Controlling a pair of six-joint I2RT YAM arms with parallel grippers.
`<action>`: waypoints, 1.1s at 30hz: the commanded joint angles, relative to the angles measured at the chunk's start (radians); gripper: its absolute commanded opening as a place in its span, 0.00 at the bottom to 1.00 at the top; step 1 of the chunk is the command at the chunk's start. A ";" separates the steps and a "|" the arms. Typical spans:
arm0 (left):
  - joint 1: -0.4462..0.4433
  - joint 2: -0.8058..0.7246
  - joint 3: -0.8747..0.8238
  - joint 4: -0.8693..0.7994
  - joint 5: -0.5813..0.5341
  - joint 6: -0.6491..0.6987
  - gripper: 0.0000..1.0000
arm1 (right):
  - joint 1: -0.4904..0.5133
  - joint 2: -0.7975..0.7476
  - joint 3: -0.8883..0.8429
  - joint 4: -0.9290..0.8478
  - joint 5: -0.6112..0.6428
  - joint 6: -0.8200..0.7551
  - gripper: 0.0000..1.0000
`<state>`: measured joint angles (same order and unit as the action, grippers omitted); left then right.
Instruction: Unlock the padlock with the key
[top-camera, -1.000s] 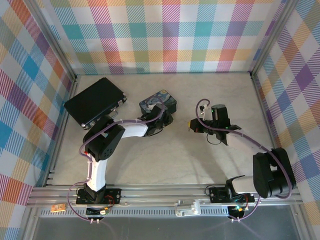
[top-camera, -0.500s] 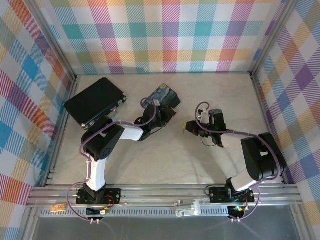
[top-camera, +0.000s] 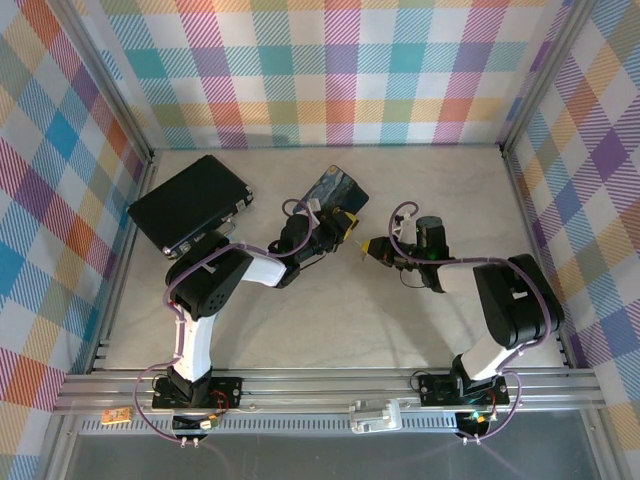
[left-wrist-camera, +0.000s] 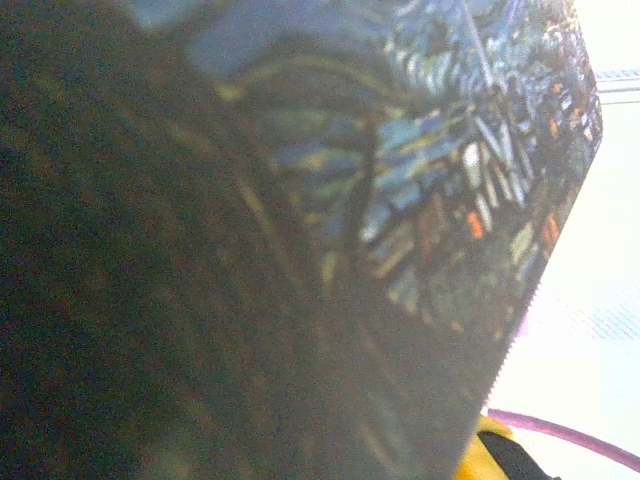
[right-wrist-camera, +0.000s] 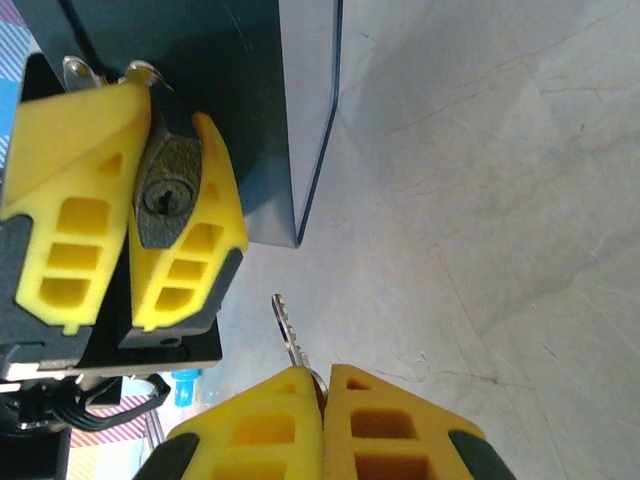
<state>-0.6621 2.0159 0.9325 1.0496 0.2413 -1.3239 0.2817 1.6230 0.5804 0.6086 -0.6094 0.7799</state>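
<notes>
Right end effector (right-wrist-camera: 324, 376) (gripping key (right-wrist-camera: 288, 333)) nearer padlock (right-wrist-camera: 170, 196).

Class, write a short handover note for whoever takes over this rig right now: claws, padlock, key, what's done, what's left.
Left claw: shut on the padlock, keyhole facing the other arm, painted tin right behind it.
Right claw: shut on the key, blade sticking out, short of the keyhole.
Done: both pieces gripped and close together.
To do: line up, insert the key, turn, free the shackle.
</notes>
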 joint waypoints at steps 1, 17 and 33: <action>0.003 0.006 -0.019 0.081 0.014 -0.017 0.00 | 0.004 0.001 0.041 0.082 0.001 0.023 0.00; 0.004 0.009 -0.025 0.069 0.004 0.000 0.00 | 0.004 -0.009 0.050 0.103 0.031 0.033 0.00; 0.003 0.004 -0.016 0.067 0.004 0.007 0.00 | 0.005 -0.012 0.039 0.098 0.031 0.029 0.00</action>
<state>-0.6621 2.0171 0.9188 1.0561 0.2436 -1.3193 0.2817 1.5837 0.6094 0.6590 -0.5655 0.8047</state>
